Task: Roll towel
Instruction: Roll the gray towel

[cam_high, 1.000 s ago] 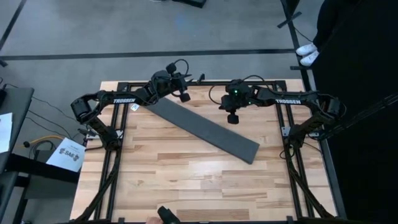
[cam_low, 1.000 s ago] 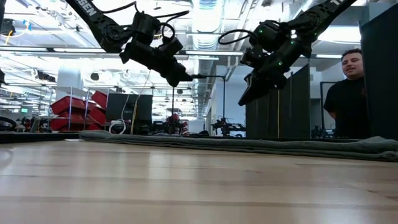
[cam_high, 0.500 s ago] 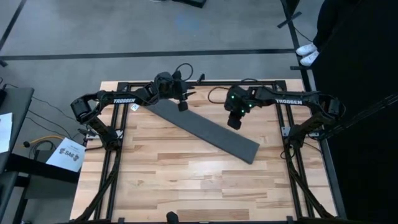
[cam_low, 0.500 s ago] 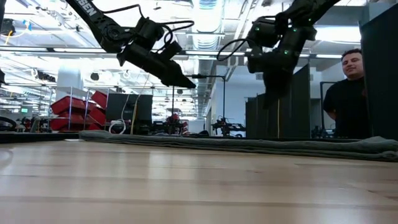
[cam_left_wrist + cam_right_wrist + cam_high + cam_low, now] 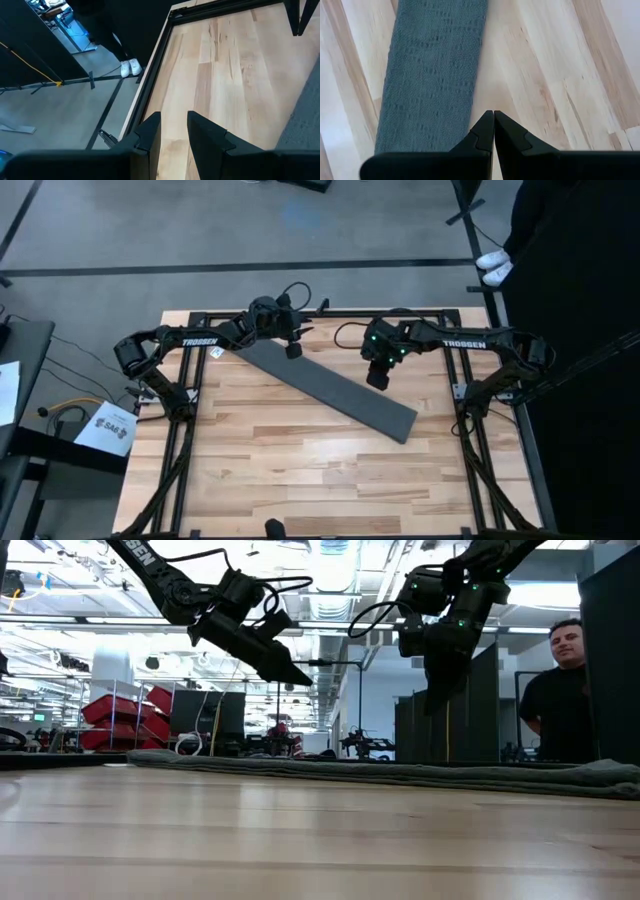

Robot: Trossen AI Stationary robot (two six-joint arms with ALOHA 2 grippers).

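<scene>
The plain dark grey soft cloth towel (image 5: 330, 387) lies flat on the light wooden plank table (image 5: 300, 470) as a long narrow folded strip, running diagonally from the far left, near the left arm, toward the right and nearer part of the table. In the low view it shows as a thin grey band (image 5: 400, 774) lying along the tabletop. A small white scrap (image 5: 214, 352) sits on the table just beside the towel's far-left end; it may be the label tag, but it is too small to be sure.

The left gripper (image 5: 292, 348) hangs in the air over the far-left end of the towel, tilted forward and clear of the cloth (image 5: 285, 668). In the left wrist view its two dark fingers (image 5: 150, 132) stand a little apart with a narrow gap between them, holding nothing, and a corner of the towel (image 5: 305, 120) shows past them.

The right gripper (image 5: 377, 378) points down, raised above the table just beside the towel's far-right long edge, without touching it (image 5: 437, 690). In the right wrist view its fingertips (image 5: 485, 127) are pressed together with nothing between them, and the towel (image 5: 432, 75) lies below, to one side.

A person in a black shirt (image 5: 560, 710) stands beyond the table at the right of the low view.
</scene>
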